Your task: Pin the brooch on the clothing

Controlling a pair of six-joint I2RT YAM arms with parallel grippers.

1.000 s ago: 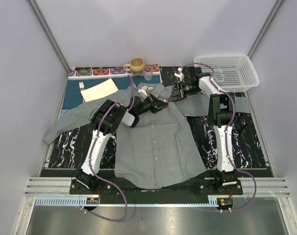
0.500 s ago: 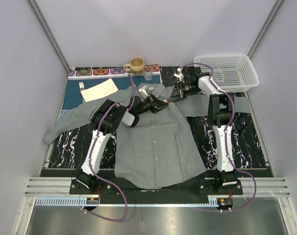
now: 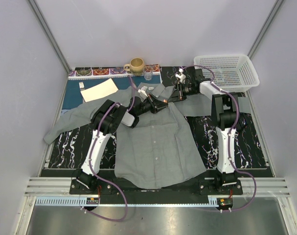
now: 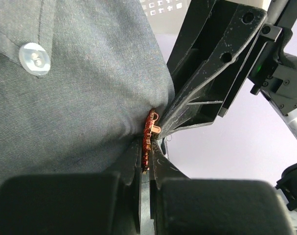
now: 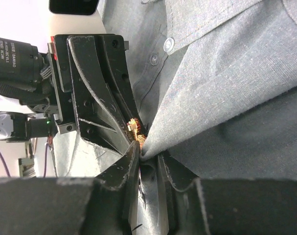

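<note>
The grey shirt (image 3: 153,147) lies flat on the table, collar toward the back. My left gripper (image 3: 162,104) is shut on the small orange-red brooch (image 4: 149,131), held edge-on against the shirt fabric (image 4: 79,98) near the collar. My right gripper (image 3: 172,96) meets it from the right and is shut on a pinched fold of the shirt (image 5: 226,98). In the right wrist view the brooch (image 5: 136,132) sits right at the tip of that fold, between the left gripper's black fingers (image 5: 97,98) and my right gripper (image 5: 149,155). A pale button (image 4: 35,58) shows nearby.
A white basket (image 3: 229,71) stands at the back right. A mug (image 3: 136,64) and a small glass (image 3: 148,75) stand at the back. A blue placemat (image 3: 74,97) with a white napkin (image 3: 99,90) and a fork (image 3: 81,85) lies at the back left.
The right arm's upper links have shifted slightly to the right. Both grippers stay together at the collar, and the left arm has barely moved.
</note>
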